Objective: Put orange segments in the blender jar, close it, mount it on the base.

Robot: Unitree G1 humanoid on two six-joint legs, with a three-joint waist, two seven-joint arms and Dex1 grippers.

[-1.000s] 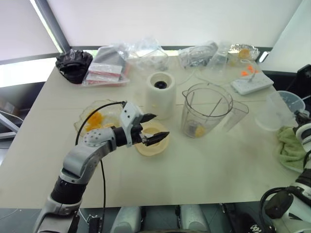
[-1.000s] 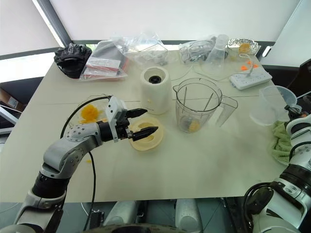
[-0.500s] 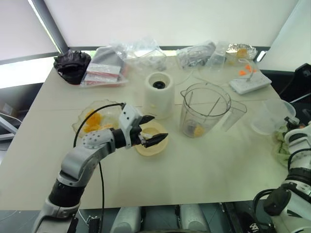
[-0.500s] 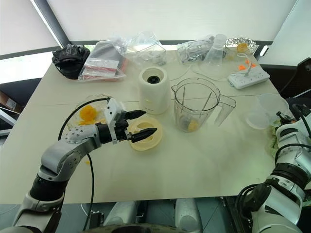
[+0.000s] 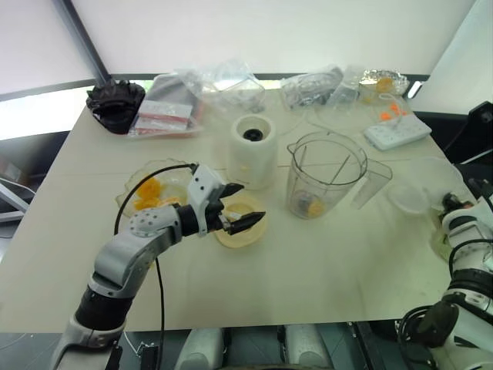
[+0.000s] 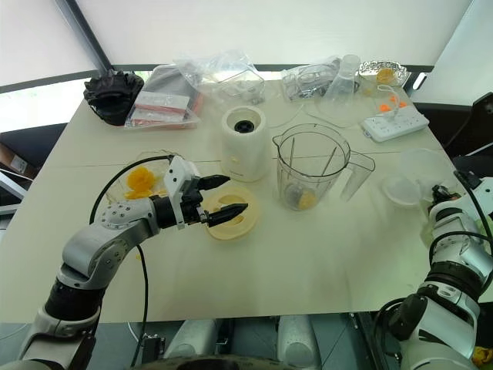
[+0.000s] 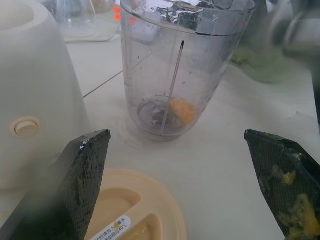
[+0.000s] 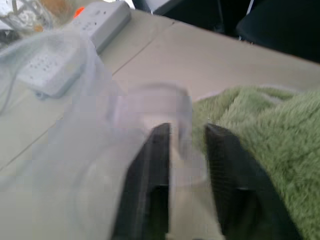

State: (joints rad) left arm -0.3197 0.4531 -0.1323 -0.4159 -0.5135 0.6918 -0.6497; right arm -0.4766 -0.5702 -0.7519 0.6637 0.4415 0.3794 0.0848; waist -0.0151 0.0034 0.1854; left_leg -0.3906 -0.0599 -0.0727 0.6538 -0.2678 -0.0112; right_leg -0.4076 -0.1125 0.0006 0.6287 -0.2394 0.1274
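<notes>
The clear blender jar [image 5: 327, 173] stands upright mid-table without a lid, one orange segment [image 7: 184, 110] resting by its blade hub. To its left stands the white base [image 5: 254, 150]. More orange segments [image 5: 150, 193] lie in a shallow glass bowl on the left. My left gripper [image 5: 253, 202] hangs open just above the cream lid [image 6: 231, 223], holding nothing. At the table's right edge, my right gripper [image 8: 187, 135] has its fingers parted, with the handle of a clear measuring cup [image 5: 412, 196] between them.
A green cloth [image 8: 260, 115] lies beside the right gripper at the table's right edge. A white power strip [image 5: 397, 131] sits at the back right. Plastic bags [image 5: 173, 108] and a black bundle [image 5: 115, 100] line the far edge.
The right gripper has come down with the clear measuring cup toward the table, and its fingers have parted. The left arm has kept still over the lid.
</notes>
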